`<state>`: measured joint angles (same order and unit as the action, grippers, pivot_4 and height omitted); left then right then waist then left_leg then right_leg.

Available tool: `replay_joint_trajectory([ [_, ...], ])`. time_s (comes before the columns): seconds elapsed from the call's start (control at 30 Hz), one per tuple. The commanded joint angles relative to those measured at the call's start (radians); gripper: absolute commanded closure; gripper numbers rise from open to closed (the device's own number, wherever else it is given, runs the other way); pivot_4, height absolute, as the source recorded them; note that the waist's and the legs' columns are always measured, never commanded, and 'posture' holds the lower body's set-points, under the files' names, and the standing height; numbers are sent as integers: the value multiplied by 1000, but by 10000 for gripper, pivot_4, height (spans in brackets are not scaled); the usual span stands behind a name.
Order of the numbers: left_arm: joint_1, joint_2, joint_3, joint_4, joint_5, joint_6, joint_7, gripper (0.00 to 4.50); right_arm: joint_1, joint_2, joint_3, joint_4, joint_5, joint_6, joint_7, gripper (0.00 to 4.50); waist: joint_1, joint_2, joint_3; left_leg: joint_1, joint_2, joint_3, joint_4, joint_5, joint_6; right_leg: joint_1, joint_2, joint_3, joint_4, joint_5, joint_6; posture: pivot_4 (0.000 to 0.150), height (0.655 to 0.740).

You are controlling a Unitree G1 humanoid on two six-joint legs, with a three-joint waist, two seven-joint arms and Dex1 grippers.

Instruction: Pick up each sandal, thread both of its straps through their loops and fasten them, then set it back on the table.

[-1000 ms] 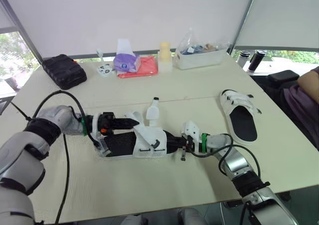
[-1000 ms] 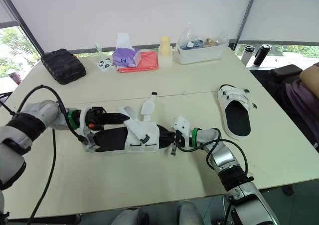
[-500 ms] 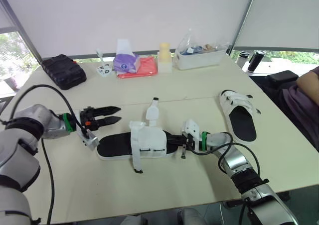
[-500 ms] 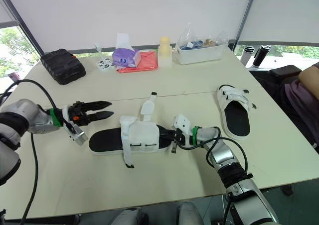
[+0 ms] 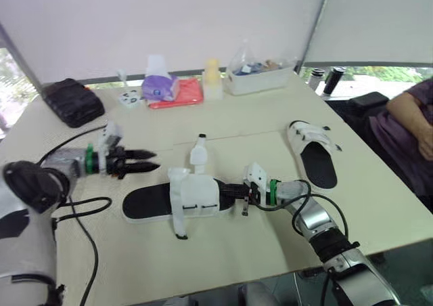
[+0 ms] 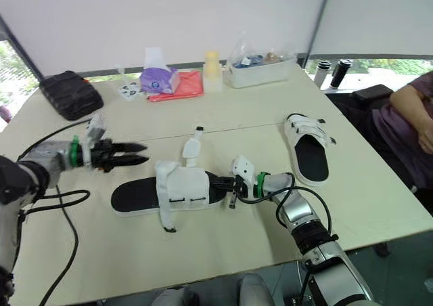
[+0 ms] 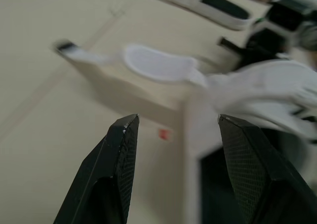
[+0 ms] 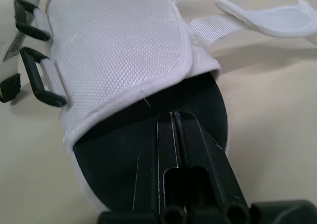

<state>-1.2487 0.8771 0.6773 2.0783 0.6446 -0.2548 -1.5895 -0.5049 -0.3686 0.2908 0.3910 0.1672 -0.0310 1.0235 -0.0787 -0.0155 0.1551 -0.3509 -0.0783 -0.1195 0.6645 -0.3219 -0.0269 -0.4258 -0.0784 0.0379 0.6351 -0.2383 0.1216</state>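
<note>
A white sandal with a black footbed [image 5: 152, 202] lies flat mid-table, its white upper [image 5: 197, 194] unfastened. One loose strap [image 5: 197, 154] points toward the far side and another [image 5: 177, 223] trails toward the near edge. My right gripper [image 8: 173, 116] is shut, its fingers resting on the footbed just inside the toe opening [image 5: 233, 192]. My left gripper [image 5: 157, 160] hovers open to the left of the heel, empty, with the far strap [image 7: 158, 68] ahead of it. A second sandal [image 5: 312, 151] lies flat at the right, apart from both grippers.
Along the far edge sit a black case [image 5: 71, 101], a purple tissue pack [image 5: 159, 86] on a red cloth [image 5: 186, 93], a pale bottle [image 5: 212, 78] and a clear box [image 5: 260, 76]. A person [image 5: 409, 126] sits at the right. A black cable [image 5: 81, 208] loops near my left arm.
My left gripper let go of the sandal's strap, opened and drew back to the left. The sandal settled flat on the table. The camera shifted slightly.
</note>
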Motion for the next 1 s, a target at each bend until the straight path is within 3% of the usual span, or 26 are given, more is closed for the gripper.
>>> replay_joint_trajectory([
  [0.03, 60, 40, 95, 16, 91, 150, -25, 18915, 30, -26, 17, 79, -59, 40, 4, 45000, 2, 0, 0, -1, 0, 0, 0, 0, 0, 0, 0, 0, 0, 0, 0, 1500, 7400],
  [0.2, 109, -29, 181, 16, 40, 15, -25, 18915, 39, -29, 20, 64, -60, 44, 8, 45000, 33, -1, 0, 1, 2, 0, 1, 0, -1, 1, -3, 0, 0, 1, -2, 1500, 7400],
  [0.3, 114, -75, 214, 16, -37, -138, 98, 18915, 45, -23, 23, 59, -64, 45, 7, 45000, 37, -1, -1, 0, 2, 1, 1, 1, -2, 1, -3, 0, -1, 3, -3, 1500, 7400],
  [0.47, 77, -202, 225, 16, -172, -662, 647, 18915, 46, -13, 26, 63, -68, 45, 9, 45000, 38, -2, -1, -2, 4, 1, 1, 1, -4, -3, -3, 0, -1, 3, -4, 1500, 7400],
  [0.6, 31, -250, 128, 16, -238, -863, 1027, 18915, 35, -4, 28, 75, -72, 41, 12, 45000, 34, -3, -2, -3, 4, 2, 0, 2, -4, -4, -3, 1, -1, 4, -5, 1500, 7400],
  [0.67, -14, -263, 47, 16, -281, -821, 1246, 18915, 31, 0, 30, 83, -76, 36, 13, 45000, 34, -3, -2, -2, 4, 3, 0, 2, -4, -4, -3, 2, -1, 4, -5, 1500, 7400],
  [0.83, -123, -306, -79, 16, -383, -513, 1545, 18915, 21, 18, 32, 97, -83, 32, 10, 45000, 37, -5, -3, -2, 4, 3, 0, 2, -4, -3, -3, 2, 0, 4, -5, 1500, 7400],
  [0.93, -159, -332, -75, -36, -467, -265, 1496, 18915, 15, 30, 35, 107, -89, 28, 9, 45000, 33, -6, -4, -2, 2, 3, 1, 2, -4, -2, -2, 1, 0, 4, -5, 1500, 7400],
  [1.0, -132, -369, -71, -182, -529, -105, 1464, 18915, 10, 37, 34, 116, -92, 25, 8, 45000, 29, -6, -4, -1, 2, 3, 1, 1, -4, -3, -1, 1, 0, 4, -5, 1500, 7400],
])
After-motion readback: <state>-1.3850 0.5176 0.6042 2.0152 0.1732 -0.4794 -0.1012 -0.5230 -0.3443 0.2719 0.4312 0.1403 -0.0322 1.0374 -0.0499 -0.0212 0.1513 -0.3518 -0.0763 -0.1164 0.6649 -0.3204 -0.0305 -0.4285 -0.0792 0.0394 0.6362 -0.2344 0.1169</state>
